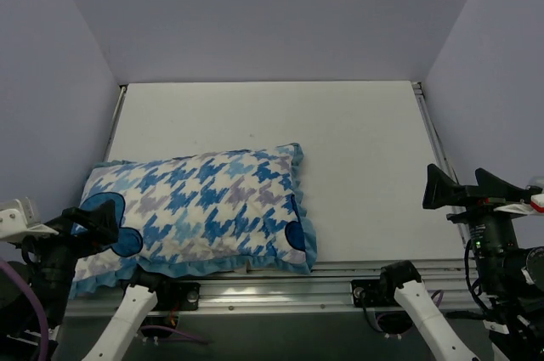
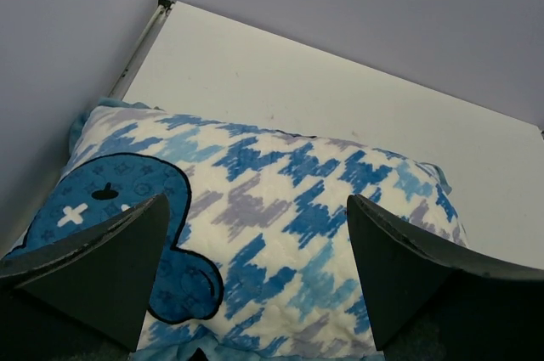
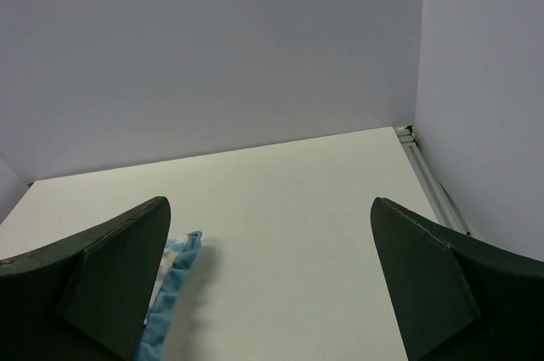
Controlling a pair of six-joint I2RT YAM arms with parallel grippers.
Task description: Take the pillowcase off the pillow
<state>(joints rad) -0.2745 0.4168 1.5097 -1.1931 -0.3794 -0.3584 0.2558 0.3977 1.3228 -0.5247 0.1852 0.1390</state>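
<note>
Grey walls (image 1: 272, 13) box in a white desk (image 1: 365, 140); one pillowcase (image 1: 212, 204), still stuffed, lies at its near-left.

One pillowcase is in view, patterned side up with two dark blue patches (image 2: 102, 195) showing. The pillow is wholly hidden inside it, so nothing has been removed yet. It lies close to the near edge, probably so both arms can reach it. Of the two arms, the left fingers (image 2: 110, 267) are spread wide and hold nothing. They hang over the pillowcase's left end, likely lined up to take hold of the fabric there. The right fingers (image 3: 110, 276) are also spread and empty. They sit well apart at the right side, aimed across bare desk with only a bit of blue ruffle in their view, probably waiting to help. Which end is open I cannot tell.
</note>
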